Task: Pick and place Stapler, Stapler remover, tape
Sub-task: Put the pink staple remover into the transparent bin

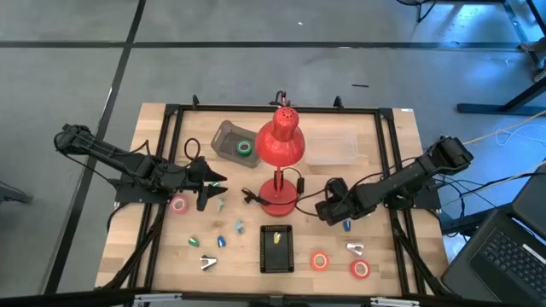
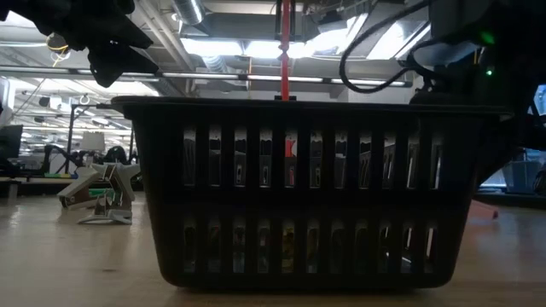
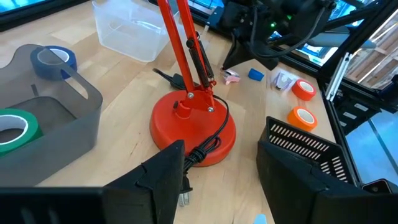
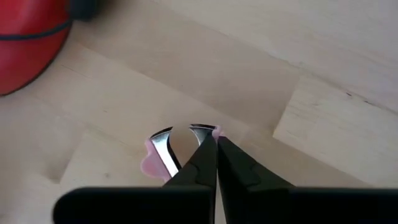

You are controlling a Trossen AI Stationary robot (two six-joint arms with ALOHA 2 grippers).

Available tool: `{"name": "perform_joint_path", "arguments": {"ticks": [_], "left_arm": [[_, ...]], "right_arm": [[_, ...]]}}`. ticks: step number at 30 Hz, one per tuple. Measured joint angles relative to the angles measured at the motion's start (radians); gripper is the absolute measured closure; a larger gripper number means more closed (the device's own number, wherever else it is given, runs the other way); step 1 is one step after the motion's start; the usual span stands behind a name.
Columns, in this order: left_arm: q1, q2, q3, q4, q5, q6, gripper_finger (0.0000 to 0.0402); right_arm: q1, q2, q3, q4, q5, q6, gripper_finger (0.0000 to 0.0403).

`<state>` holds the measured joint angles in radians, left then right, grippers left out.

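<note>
My right gripper (image 1: 328, 210) is low over the table, just right of the red lamp's base, and shut on a pink stapler remover (image 4: 163, 152) with metal claws. My left gripper (image 1: 212, 186) hangs open above the table, left of the lamp base, touching nothing. A pink tape roll (image 1: 179, 205) lies flat beside it. Orange tape (image 1: 320, 261) and red tape (image 1: 360, 269) lie flat near the front edge. A green tape roll (image 1: 245, 147) sits in a grey bin. Two silver stapler removers (image 1: 207, 263) (image 1: 356, 248) rest on the table. My right gripper pinches the pink stapler remover by one side, next to a metal claw (image 4: 216, 132), between its two fingertips (image 4: 208, 155). The fingers come from above, slanting down. The rest of the remover sticks out to one side, at the table's surface (image 3: 231, 76).
The red lamp (image 1: 280, 145) stands mid-table between the arms, its cord trailing by the base. A black basket (image 1: 275, 248) sits at the near edge, a clear tub (image 1: 331, 148) and the grey bin (image 1: 229, 136) at the far side. Small blue and green pieces (image 1: 222, 241) are scattered on the table.
</note>
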<state>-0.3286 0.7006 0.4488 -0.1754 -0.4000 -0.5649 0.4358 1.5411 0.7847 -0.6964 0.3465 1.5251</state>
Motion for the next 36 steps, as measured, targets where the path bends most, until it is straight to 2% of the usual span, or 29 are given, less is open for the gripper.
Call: {"name": "perform_joint_path", "arguments": {"ticks": [5, 11, 17, 22, 30, 36], "left_arm": [[0.000, 0.000, 0.000, 0.000, 0.000, 0.001, 0.0212], [0.000, 0.000, 0.000, 0.000, 0.000, 0.002, 0.0212], [0.002, 0.000, 0.000, 0.000, -0.007, 0.002, 0.0210], [0.001, 0.000, 0.000, -0.001, -0.076, 0.002, 0.0212], [0.001, 0.001, 0.000, -0.001, -0.114, 0.002, 0.0211], [0.001, 0.017, 0.001, -0.002, -0.130, 0.002, 0.0210]], "right_arm": [[0.000, 0.000, 0.093, -0.111, -0.003, -0.063, 0.0401], [0.000, 0.000, 0.237, -0.393, 0.033, -0.068, 0.0402], [-0.004, 0.000, 0.386, -0.658, 0.113, -0.071, 0.0402], [-0.054, 0.000, 0.483, -0.800, 0.176, -0.156, 0.0402], [-0.270, -0.036, 0.508, -0.828, 0.203, -0.427, 0.0403], [-0.490, -0.092, 0.508, -0.649, 0.188, -0.706, 0.0403]]}}
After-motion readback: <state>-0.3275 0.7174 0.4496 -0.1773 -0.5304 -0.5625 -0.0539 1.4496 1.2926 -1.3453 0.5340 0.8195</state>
